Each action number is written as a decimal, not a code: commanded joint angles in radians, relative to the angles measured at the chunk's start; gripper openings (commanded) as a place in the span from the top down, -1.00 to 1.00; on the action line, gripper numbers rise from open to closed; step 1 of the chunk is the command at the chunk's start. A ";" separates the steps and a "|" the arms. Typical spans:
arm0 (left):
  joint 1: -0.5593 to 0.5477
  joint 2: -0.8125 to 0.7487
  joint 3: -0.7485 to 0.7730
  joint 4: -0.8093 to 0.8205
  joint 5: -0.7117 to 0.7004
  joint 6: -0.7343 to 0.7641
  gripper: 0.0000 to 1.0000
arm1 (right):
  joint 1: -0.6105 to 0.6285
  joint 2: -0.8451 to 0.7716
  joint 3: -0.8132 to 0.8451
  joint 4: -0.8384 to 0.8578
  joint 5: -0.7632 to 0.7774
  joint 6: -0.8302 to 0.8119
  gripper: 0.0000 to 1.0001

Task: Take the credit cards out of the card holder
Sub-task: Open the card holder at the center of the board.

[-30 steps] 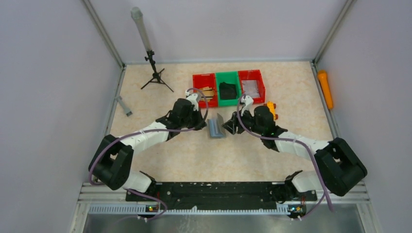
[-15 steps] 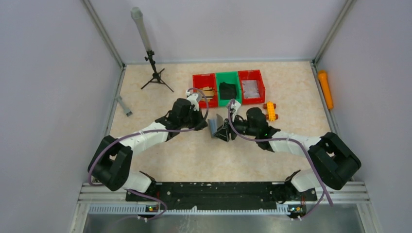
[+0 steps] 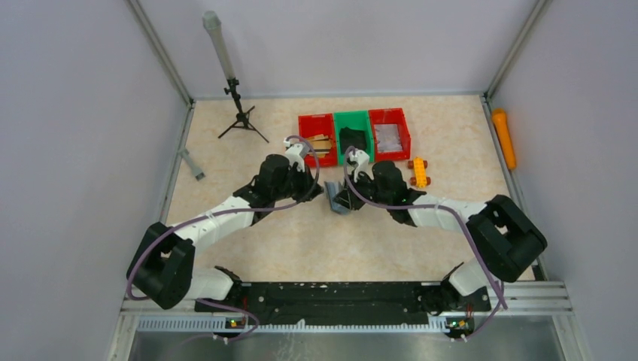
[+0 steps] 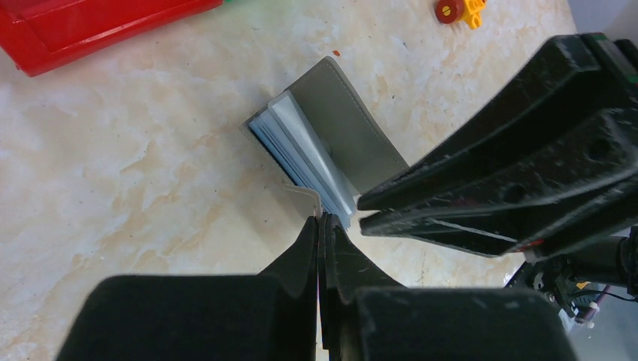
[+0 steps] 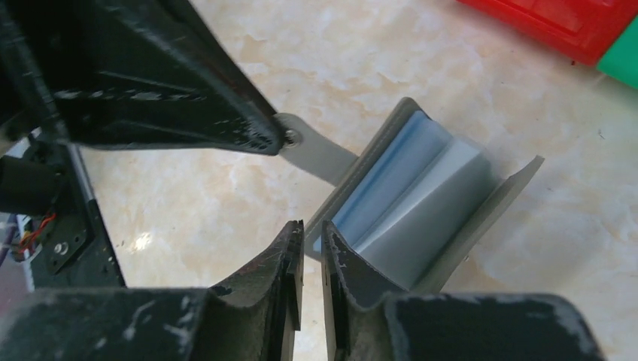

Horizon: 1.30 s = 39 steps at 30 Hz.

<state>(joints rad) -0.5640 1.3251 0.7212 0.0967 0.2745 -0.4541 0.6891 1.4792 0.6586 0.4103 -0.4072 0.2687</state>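
Holding the card holder (image 4: 353,128) open is the step in hand. It lies near the middle of the counter (image 3: 376,233), its grey flaps spread into a V. The left tool (image 4: 320,219), at the holder's 9 o'clock in the overhead view, is clamped shut on the small tab (image 5: 320,156). The right tool (image 5: 312,239), at its 3 o'clock, has its fingers almost together at the near corner of the silvery-blue pockets (image 5: 410,188); I cannot tell whether it pinches anything. The credit cards (image 4: 292,147) appear tucked inside, none out yet. The next move likely calls for the right tool to nip one card edge and slide it out along the pocket while the left anchors the tab.
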 commanded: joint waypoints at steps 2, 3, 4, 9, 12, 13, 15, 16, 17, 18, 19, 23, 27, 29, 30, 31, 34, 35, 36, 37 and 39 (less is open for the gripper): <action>0.004 -0.011 0.009 0.048 0.022 0.002 1.00 | 0.011 0.078 0.094 -0.078 0.061 -0.015 0.72; 0.003 -0.015 0.006 0.051 0.020 0.002 1.00 | 0.010 0.084 0.098 -0.082 0.067 -0.013 0.73; 0.003 -0.018 0.005 0.053 0.020 0.002 1.00 | 0.011 0.090 0.101 -0.088 0.079 -0.010 0.76; 0.003 -0.014 0.006 0.054 0.023 0.002 1.00 | 0.010 0.125 0.136 -0.155 0.156 -0.014 0.89; 0.003 -0.011 0.008 0.051 0.023 0.002 1.00 | 0.011 0.154 0.160 -0.192 0.175 -0.016 0.89; 0.003 -0.011 0.008 0.049 0.021 0.002 1.00 | 0.011 0.164 0.172 -0.208 0.188 -0.018 0.89; 0.003 -0.009 0.010 0.044 0.010 0.003 1.00 | 0.012 0.179 0.190 -0.244 0.228 -0.021 0.89; 0.003 -0.006 0.014 0.036 0.001 0.002 1.00 | 0.011 0.186 0.198 -0.264 0.263 -0.021 0.89; 0.003 0.001 0.019 0.025 -0.011 0.002 1.00 | 0.010 0.191 0.206 -0.285 0.303 -0.022 0.89; 0.003 0.009 0.027 0.011 -0.023 0.002 1.00 | 0.011 0.193 0.211 -0.306 0.344 -0.021 0.89; 0.003 0.019 0.037 -0.003 -0.033 0.002 1.00 | 0.011 0.189 0.214 -0.321 0.386 -0.016 0.89; 0.003 0.053 0.067 -0.051 -0.060 0.000 1.00 | 0.010 0.129 0.178 -0.307 0.495 0.002 0.89; 0.004 0.067 0.079 -0.083 -0.118 0.000 1.00 | 0.010 0.114 0.166 -0.312 0.538 0.001 0.85; 0.003 0.071 0.083 -0.092 -0.145 0.002 1.00 | 0.011 0.133 0.182 -0.338 0.554 0.002 0.84; 0.003 0.076 0.086 -0.092 -0.156 0.000 1.00 | 0.011 0.144 0.194 -0.353 0.562 0.006 0.82; 0.004 0.080 0.090 -0.116 -0.165 0.000 1.00 | 0.010 0.154 0.205 -0.370 0.574 0.009 0.80; 0.003 0.098 0.105 -0.145 -0.184 -0.001 1.00 | 0.011 0.174 0.225 -0.396 0.589 0.012 0.77; 0.003 0.103 0.110 -0.152 -0.187 -0.001 1.00 | 0.011 0.178 0.227 -0.400 0.588 0.011 0.76; 0.003 0.111 0.115 -0.156 -0.187 -0.001 1.00 | 0.010 0.182 0.230 -0.405 0.589 0.011 0.75; 0.003 0.117 0.121 -0.162 -0.188 -0.001 1.00 | 0.010 0.186 0.233 -0.407 0.593 0.010 0.75; 0.003 0.130 0.131 -0.178 -0.195 -0.001 1.00 | 0.011 0.192 0.241 -0.407 0.601 0.012 0.74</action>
<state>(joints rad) -0.5644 1.4303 0.7994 -0.0528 0.1146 -0.4545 0.6918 1.6547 0.8478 0.0273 0.1474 0.2729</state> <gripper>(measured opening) 0.005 0.126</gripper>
